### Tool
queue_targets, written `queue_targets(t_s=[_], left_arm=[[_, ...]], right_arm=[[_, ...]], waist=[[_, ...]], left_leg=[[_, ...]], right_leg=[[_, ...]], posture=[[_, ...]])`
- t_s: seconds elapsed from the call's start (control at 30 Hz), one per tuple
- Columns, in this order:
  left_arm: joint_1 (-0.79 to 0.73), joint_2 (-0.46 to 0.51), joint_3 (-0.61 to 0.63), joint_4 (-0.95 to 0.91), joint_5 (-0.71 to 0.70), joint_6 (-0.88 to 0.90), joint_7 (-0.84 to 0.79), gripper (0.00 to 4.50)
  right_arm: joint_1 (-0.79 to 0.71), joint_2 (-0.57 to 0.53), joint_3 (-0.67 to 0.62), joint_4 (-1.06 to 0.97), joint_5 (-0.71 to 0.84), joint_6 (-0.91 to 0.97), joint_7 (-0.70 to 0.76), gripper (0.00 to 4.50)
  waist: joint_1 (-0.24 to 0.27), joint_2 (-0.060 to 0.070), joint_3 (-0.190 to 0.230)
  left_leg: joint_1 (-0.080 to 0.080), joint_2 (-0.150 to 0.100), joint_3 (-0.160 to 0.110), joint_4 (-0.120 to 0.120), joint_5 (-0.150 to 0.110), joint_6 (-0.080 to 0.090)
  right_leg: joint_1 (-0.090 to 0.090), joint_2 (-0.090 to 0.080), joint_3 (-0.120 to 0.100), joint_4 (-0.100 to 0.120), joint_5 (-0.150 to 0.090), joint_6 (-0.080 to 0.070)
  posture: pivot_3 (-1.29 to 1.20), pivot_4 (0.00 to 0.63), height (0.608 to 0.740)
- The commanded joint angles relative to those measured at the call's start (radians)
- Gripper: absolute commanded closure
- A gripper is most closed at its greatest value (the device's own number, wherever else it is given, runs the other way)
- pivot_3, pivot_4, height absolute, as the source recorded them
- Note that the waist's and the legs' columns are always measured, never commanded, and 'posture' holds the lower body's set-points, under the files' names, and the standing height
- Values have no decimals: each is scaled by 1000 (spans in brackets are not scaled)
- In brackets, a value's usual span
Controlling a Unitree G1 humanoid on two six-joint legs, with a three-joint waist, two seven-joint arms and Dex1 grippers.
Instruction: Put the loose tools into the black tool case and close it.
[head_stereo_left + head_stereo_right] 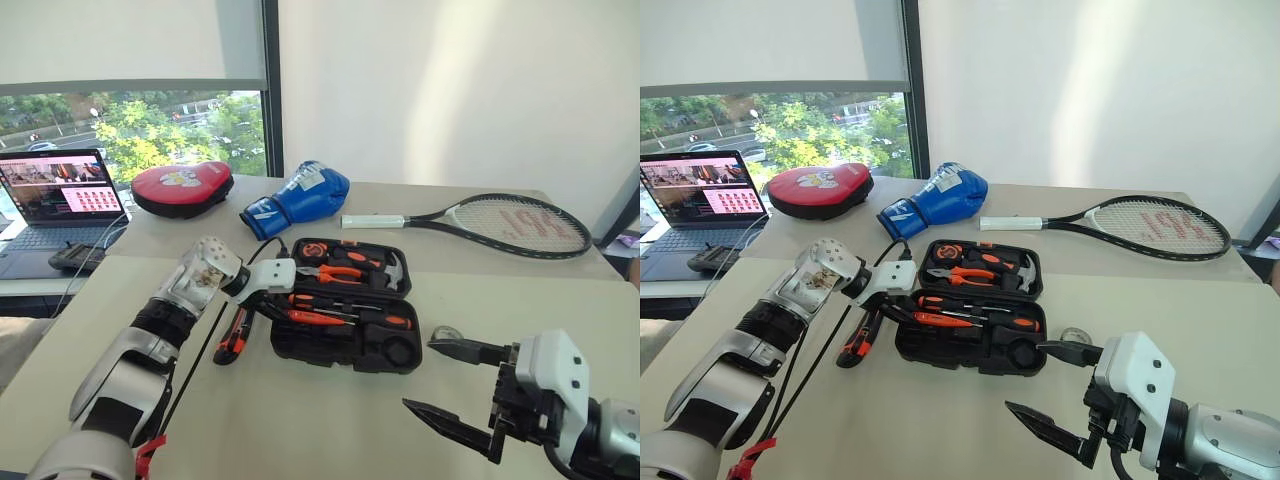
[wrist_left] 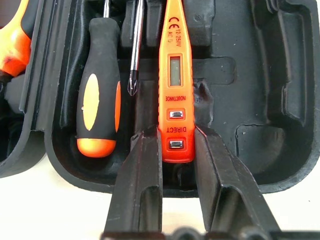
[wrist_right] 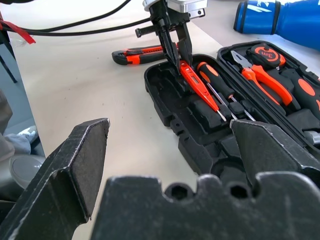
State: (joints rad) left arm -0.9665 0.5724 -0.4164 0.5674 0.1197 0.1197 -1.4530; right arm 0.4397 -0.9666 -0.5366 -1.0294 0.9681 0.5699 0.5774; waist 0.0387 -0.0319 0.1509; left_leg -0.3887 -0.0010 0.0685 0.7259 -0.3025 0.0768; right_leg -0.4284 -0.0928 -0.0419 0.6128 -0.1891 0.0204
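The black tool case (image 1: 345, 315) lies open near the middle of the table (image 1: 300, 430), lid half toward the far edge, tray half toward the near edge. The left gripper (image 3: 172, 50) is clamped on the butt end of the small orange screwdriver (image 2: 175, 90), one finger on each side of its body. In the left wrist view the fingertips and the screwdriver's end overlap, and whether the tool rests fully in its recess cannot be determined. The screwdriver lies along the tray, just beside a long screwdriver (image 2: 98, 95) with an orange-and-black handle already seated there; its shaft runs out of that view. A second shaft tip (image 2: 132, 87) shows between them; its handle is cut off.

The utility knife (image 1: 232, 338) lies on the table just beside the case's left end, well clear of the right gripper only. The lid half holds orange pliers (image 1: 335, 272) and a hammer (image 1: 392, 270), plainly visible in the head views. The tape roll can be made out beside the pliers.

The right gripper (image 1: 450, 382) hangs spread wide and empty near the table's near right corner, apart from the case.
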Motion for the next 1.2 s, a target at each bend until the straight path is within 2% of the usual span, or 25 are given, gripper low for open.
queue_targets(t_s=[0.03, 0.8, 0.87, 0.9, 0.93, 1.0, 1.1, 1.2], left_arm=[[-6, 2, -17, 27, 40, -19, 16, 4052], [-16, -9, -24, 48, 59, -33, 12, 4052], [-20, -12, -15, 50, 54, -32, 20, 3043], [-23, -12, -7, 44, 48, -31, 23, 2824], [-26, -8, 9, 29, 38, -17, 31, 2339], [-33, 11, 37, -2, 16, 17, 24, 1764], [-32, 69, 111, -113, -69, 139, -33, 1764], [-16, 93, 193, -231, -174, 336, -40, 2582]], right_arm=[[-8, -10, -29, -18, 16, -32, -9, 0], [7, -27, -29, -18, 23, -52, -24, 0], [12, -30, -30, -18, 25, -58, -24, 0], [15, -31, -31, -18, 27, -60, -25, 0], [20, -34, -32, -18, 29, -64, -25, 0], [27, -38, -38, -18, 34, -69, -26, 0], [43, -36, -49, -18, 34, -74, -21, 0], [33, -33, -38, -18, 25, -68, -27, 0]], waist=[[0, 0, 0], [1, 0, 0], [1, 0, 0], [0, 0, 0], [0, 0, 0], [0, 0, 0], [-5, -1, 0], [-8, -1, 0]], left_leg=[[0, 0, 0, 0, 0, 0], [2, 0, -1, 1, 0, 0], [2, 0, -1, 1, 0, 0], [2, 0, -1, 1, 0, 0], [2, 0, -1, 1, 0, 0], [2, 0, -1, 1, 0, 0], [-2, 1, -1, 1, 0, 1], [-5, 1, -1, 1, 0, 0]], right_leg=[[0, 0, 0, 0, 0, 0], [3, -1, 0, 0, 0, 0], [3, -1, 0, 0, 0, 0], [3, -1, 0, 0, 0, 0], [3, -1, 0, 0, 0, 0], [3, -1, 0, 0, 0, 0], [-1, -1, 0, 0, 0, 0], [-5, 0, 0, 0, 0, 1]], posture=[[0, 150, 740], [0, 150, 740], [0, 150, 740], [0, 150, 740], [0, 150, 740], [0, 150, 740], [0, 150, 740], [0, 150, 740]])
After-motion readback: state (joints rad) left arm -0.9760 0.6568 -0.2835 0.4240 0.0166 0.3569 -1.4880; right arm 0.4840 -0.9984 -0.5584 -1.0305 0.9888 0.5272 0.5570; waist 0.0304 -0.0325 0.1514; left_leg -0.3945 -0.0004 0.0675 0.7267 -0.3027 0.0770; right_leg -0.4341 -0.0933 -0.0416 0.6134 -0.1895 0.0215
